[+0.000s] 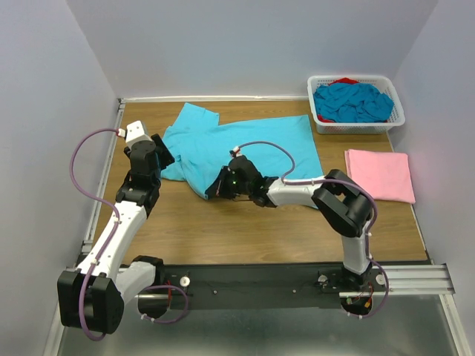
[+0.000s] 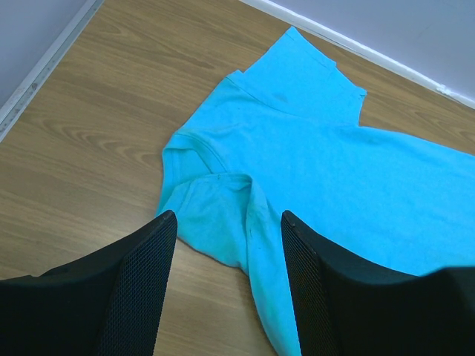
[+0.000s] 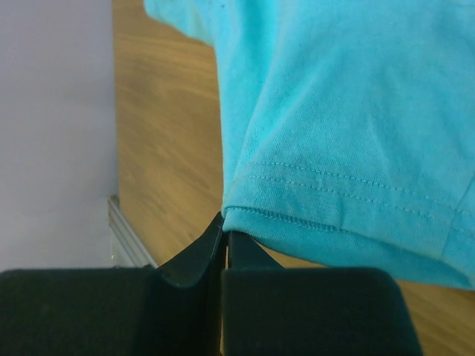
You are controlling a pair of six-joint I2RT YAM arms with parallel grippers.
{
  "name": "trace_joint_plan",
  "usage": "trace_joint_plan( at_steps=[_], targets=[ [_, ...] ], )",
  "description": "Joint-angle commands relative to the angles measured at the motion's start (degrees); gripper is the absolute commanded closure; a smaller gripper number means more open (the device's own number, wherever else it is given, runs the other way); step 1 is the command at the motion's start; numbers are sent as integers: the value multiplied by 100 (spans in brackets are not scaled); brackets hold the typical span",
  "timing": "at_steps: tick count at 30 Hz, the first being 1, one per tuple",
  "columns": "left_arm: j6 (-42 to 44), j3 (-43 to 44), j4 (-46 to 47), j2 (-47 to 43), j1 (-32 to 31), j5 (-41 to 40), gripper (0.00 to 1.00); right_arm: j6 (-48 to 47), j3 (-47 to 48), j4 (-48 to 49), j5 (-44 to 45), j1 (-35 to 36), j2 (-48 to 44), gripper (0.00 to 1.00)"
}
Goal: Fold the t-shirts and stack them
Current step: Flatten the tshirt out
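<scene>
A turquoise t-shirt [image 1: 245,144] lies spread flat across the back middle of the wooden table. My right gripper [image 1: 215,189] sits low at its near-left sleeve. In the right wrist view the jaws [image 3: 225,226] are shut, pinching the corner of the stitched sleeve hem [image 3: 326,215]. My left gripper [image 1: 165,157] hovers over the shirt's left edge. Its fingers [image 2: 141,282] are open above a folded sleeve [image 2: 223,215], holding nothing. A pink t-shirt [image 1: 380,174] lies folded at the right.
A white lattice basket [image 1: 356,124] at the back right holds several crumpled turquoise shirts [image 1: 352,102] and something red. Walls close in the table at the left, back and right. Bare wood [image 1: 223,230] shows in front of the shirt.
</scene>
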Motion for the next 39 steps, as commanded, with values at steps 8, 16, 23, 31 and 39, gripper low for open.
trace_joint_plan(
  at_steps=[8, 16, 23, 31, 39],
  targets=[
    [55, 149, 17, -45, 44, -49, 34, -218, 470, -1350, -1450, 305, -314, 92],
    [55, 114, -10, -150, 36, -154, 34, -745, 1112, -2589, -2248, 736, -174, 91],
    [47, 70, -45, -238, 36, -260, 34, -1132, 1358, -3196, -3101, 1061, -95, 86],
    [55, 26, -98, -247, 36, -348, 34, -1703, 1289, -3724, -3999, 1342, 38, 82],
    [20, 43, -212, -238, 36, -541, 34, -2756, 1577, -4049, -1523, 1351, -376, 54]
  ],
)
